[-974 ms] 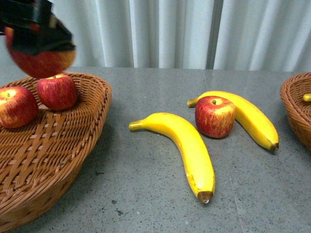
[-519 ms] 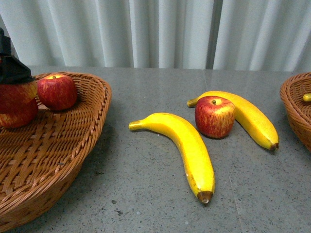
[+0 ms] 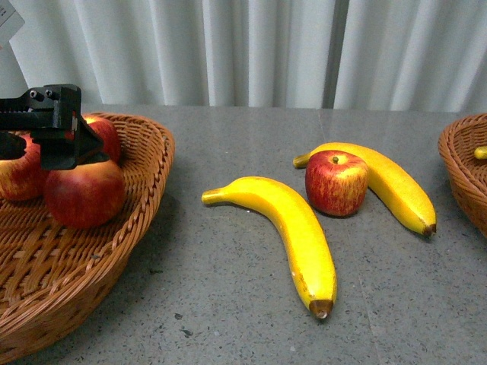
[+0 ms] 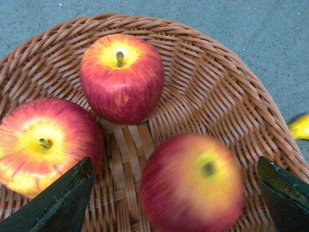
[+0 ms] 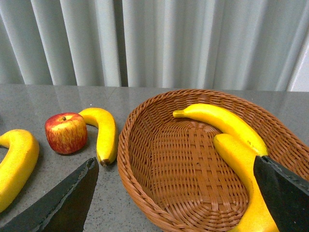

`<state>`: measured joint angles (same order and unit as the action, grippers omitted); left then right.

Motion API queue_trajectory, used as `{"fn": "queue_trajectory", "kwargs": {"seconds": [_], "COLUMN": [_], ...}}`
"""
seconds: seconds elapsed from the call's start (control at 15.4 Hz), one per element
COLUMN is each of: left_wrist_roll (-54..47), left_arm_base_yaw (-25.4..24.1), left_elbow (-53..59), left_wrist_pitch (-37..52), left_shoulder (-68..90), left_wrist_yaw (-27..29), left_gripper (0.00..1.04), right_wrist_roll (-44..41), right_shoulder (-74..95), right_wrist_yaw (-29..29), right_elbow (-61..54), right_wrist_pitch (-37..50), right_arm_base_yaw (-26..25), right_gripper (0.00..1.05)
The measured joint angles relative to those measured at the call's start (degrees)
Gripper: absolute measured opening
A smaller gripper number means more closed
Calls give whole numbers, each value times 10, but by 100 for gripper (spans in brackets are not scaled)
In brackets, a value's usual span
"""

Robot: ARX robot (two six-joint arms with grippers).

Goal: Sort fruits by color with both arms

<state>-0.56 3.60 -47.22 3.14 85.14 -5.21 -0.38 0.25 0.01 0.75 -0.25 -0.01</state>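
My left gripper (image 3: 47,128) hangs open over the left wicker basket (image 3: 129,228). A red apple (image 3: 84,194) lies free just under it, blurred between the spread fingers (image 4: 58,203) in the left wrist view. Two more apples (image 4: 121,77) (image 4: 46,145) rest beside it in the basket. On the table lie two bananas (image 3: 293,228) (image 3: 388,182) with a fourth apple (image 3: 336,182) between them. My right gripper (image 5: 176,164) is open above the right basket (image 5: 145,183), which holds two bananas (image 5: 222,121) (image 5: 246,174).
White curtains hang behind the grey table (image 3: 228,304). The right basket's rim (image 3: 460,163) shows at the front view's right edge, with a banana tip (image 3: 480,153) inside. The left basket's wall rises beside the nearer banana's stem.
A second ago my left gripper held an apple above the left basket. It swung left and down, and the apple now lies released in the basket.
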Motion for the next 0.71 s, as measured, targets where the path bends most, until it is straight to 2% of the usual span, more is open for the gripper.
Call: {"fn": "queue_trajectory", "kwargs": {"seconds": [0.19,0.45,0.71], "left_wrist_roll": [-17,-50,-79], "left_arm_base_yaw": [2,83,142], "left_elbow": [3,-23,-68], "left_wrist_pitch": [-2,23,45], "left_shoulder": [-19,-75,-8], "left_wrist_yaw": [4,-19,-67], "left_gripper": [98,98,98], "right_wrist_roll": [0,0,0], "right_shoulder": [0,0,0], "right_wrist_yaw": [0,0,0], "right_elbow": [0,0,0], "right_wrist_pitch": [0,0,0], "right_arm_base_yaw": [0,0,0], "right_gripper": [98,98,98]}}
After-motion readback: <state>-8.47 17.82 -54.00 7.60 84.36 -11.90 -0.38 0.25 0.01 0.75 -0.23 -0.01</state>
